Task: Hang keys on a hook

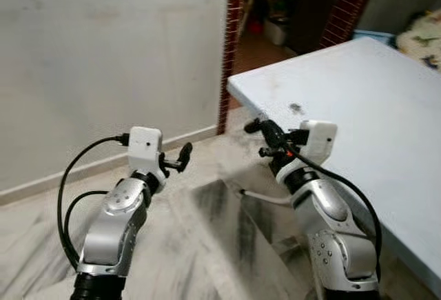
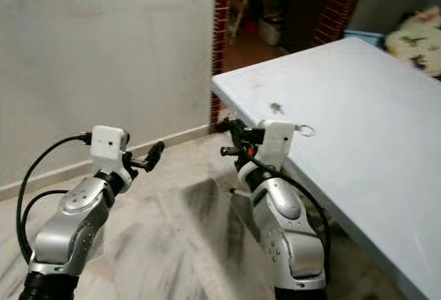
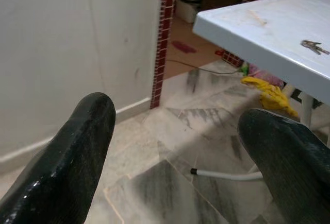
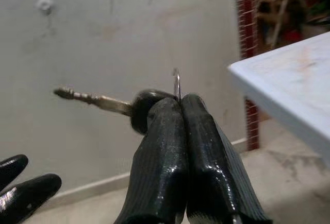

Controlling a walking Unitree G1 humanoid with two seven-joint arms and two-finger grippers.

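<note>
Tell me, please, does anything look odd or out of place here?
Yes: a second small metal bunch of keys lies on the pale blue table, though the right hand already pinches a black-headed key. A yellow rag lies on the floor.

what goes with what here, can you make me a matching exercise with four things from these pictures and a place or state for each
Things:
1. key
2. right gripper
3. left gripper
4. hooks

Places or states:
A. fingers spread wide, holding nothing
B. high on the pale wall
C. pinched at its metal ring, blade sticking out sideways
D. fingers pressed together

Pairs: 1-C, 2-D, 3-A, 4-B
</note>
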